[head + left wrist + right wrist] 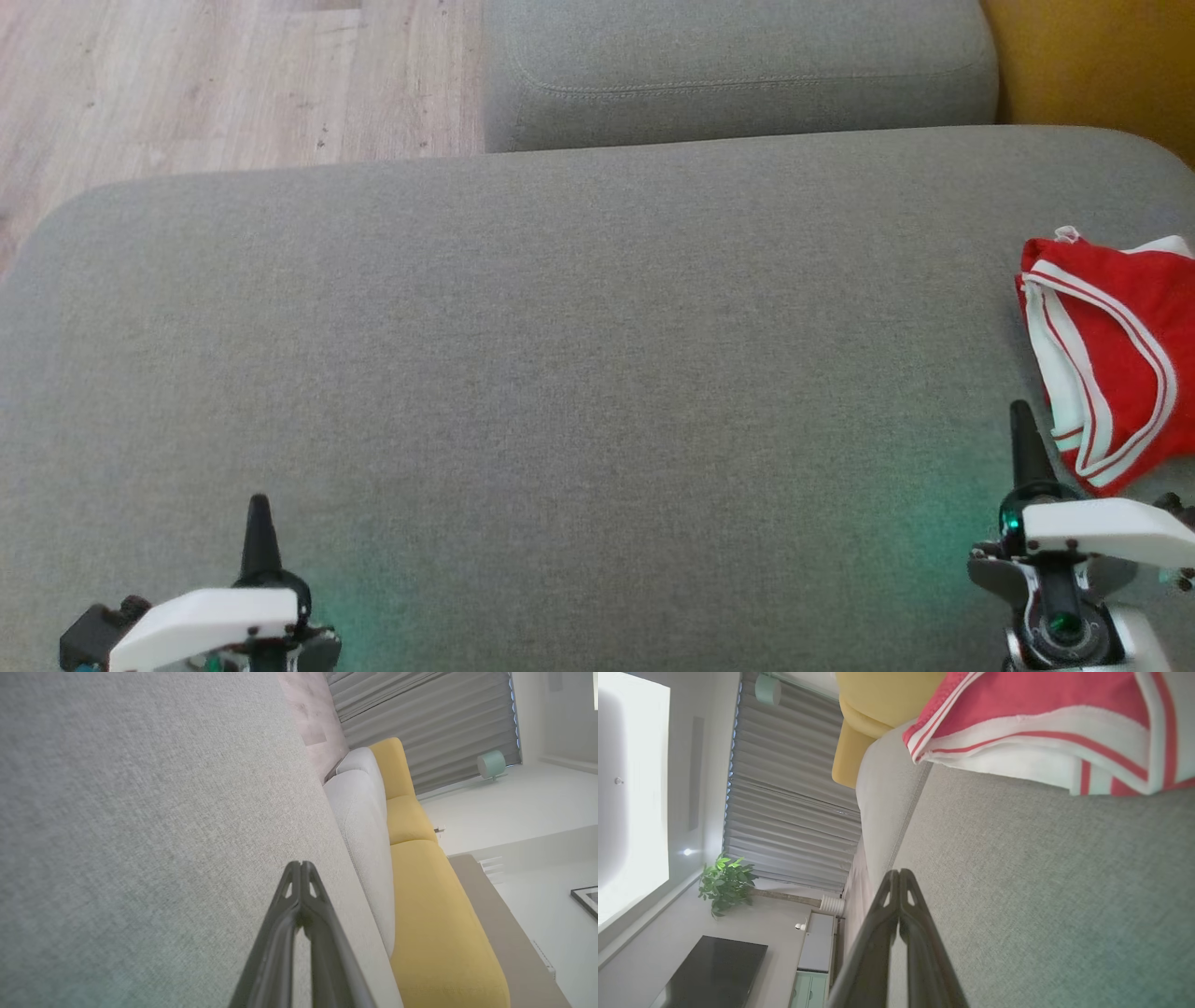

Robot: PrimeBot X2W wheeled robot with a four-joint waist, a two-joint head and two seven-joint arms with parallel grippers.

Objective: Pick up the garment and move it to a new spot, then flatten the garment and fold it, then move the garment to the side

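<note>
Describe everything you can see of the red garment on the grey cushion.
The garment is red, smooth-looking fabric with broad white bands and thin red and white stripes along its edges. It lies loosely folded in layers, not flat, on the grey cushion at the robot's far right, partly cut off by the head view's edge. The shut right gripper points beside its near white edge, not touching it.

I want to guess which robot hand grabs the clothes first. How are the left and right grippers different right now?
The right gripper has its tip close beside the red garment, while the left gripper is far across the grey cushion from it. In the head view, the right gripper reaches further up than the left gripper. Both are shut, hold nothing and point the same way.
</note>
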